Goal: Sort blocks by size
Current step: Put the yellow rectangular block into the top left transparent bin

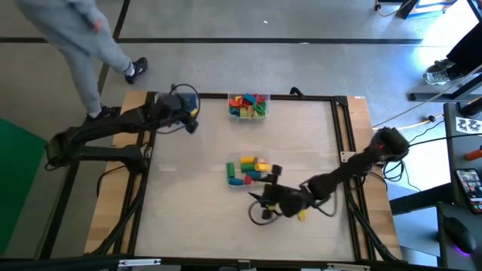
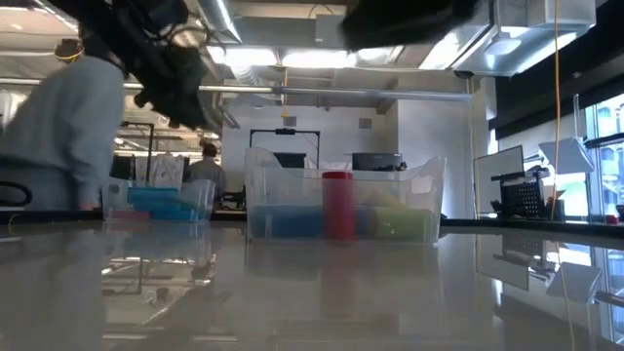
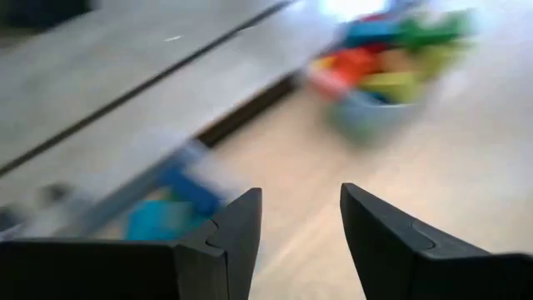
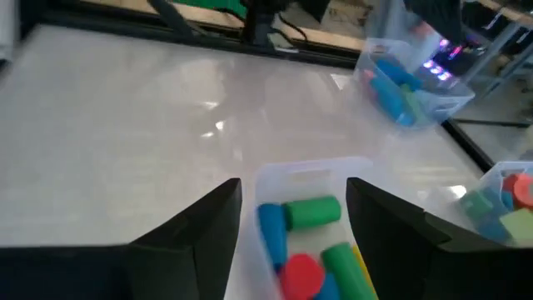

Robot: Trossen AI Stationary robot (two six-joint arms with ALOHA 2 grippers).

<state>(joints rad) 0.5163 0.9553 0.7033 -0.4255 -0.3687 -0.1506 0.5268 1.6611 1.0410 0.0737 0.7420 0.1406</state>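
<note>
clear tub (image 1: 248,106) at far edge; left gripper (image 3: 300,221) beside it, right gripper (image 4: 293,218) over centre tub (image 4: 310,175) (both fingers apart, empty).

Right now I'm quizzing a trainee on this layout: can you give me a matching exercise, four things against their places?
1 left gripper
2 right gripper
3 red cylinder
4 mixed-colour tub

A middle of the table's far edge
B upright in the middle tub
C open above the middle tub
D open near the far left corner

Pairs: 1-D, 2-C, 3-B, 4-A
</note>
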